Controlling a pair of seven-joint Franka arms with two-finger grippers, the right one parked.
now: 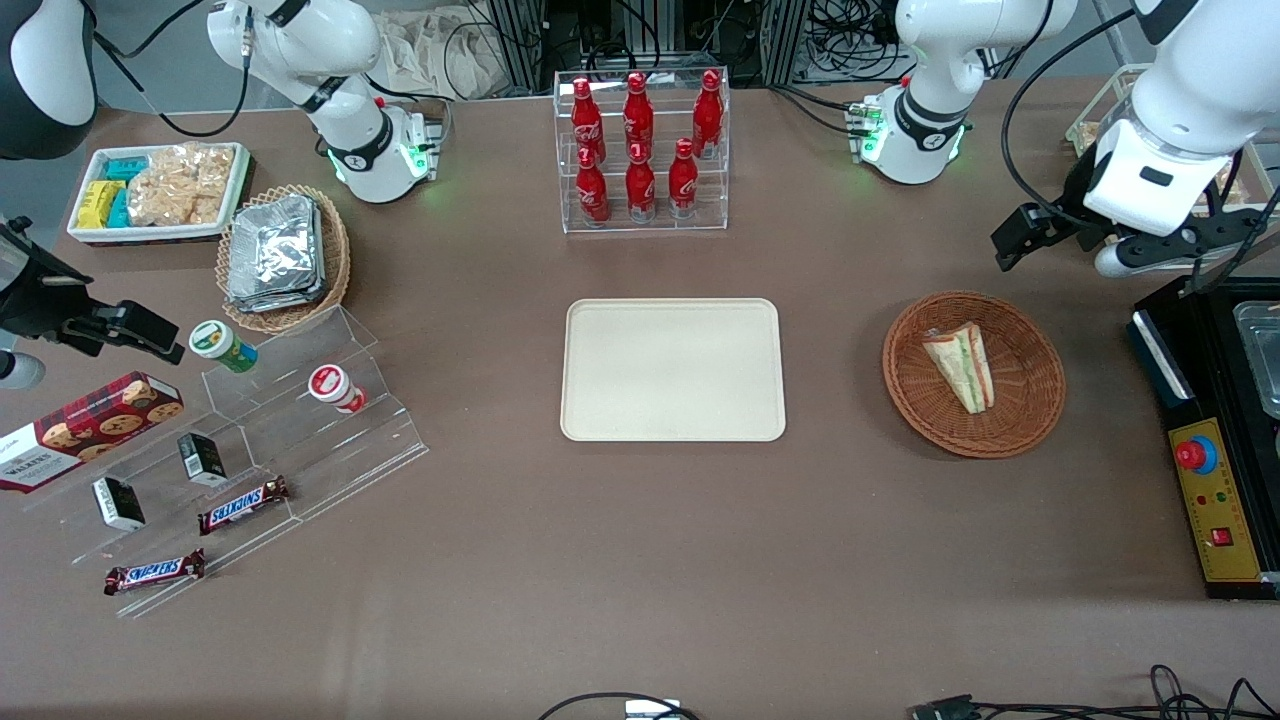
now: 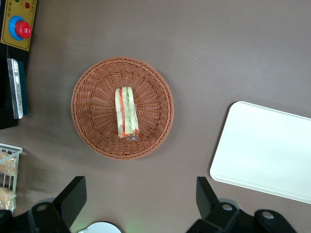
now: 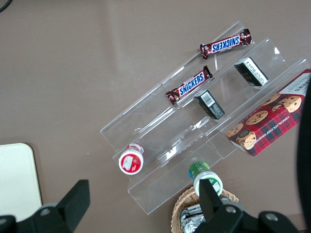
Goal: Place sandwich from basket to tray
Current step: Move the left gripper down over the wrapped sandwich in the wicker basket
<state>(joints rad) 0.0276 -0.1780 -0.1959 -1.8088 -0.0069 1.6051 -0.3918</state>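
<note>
While nothing is yet lifted, the notes run as follows.

Step in hand: approach. The sandwich [image 1: 960, 367] lies untouched in the basket [image 1: 1030, 400], so by my reading the pick has not begun.

Sandwich: a wedge lying on its side near the basket's middle, filling layers showing along one edge (green and red-pink stripes clear in the wrist view [image 2: 126, 112]).

Basket: on the worktop [image 1: 640, 560] toward the working arm's end, well apart from the tray [image 1: 672, 369].

Tray: bare, flat on the worktop at its middle, in front of the bottle rack [image 1: 642, 150].

Pincer: [image 1: 1055, 240] held high, farther from the front camera than the basket and not over it; fingers [image 2: 73, 194] spread wide apart, nothing between them.

Next move calls for: bringing the pincer over the sandwich, turning the wrist so the fingers close across the narrow bread faces, then descending inside the basket rim.

Risk, as judged: soft bread under a slick wrap, so a hard squeeze may crush it and a light one may let it slip.
</note>
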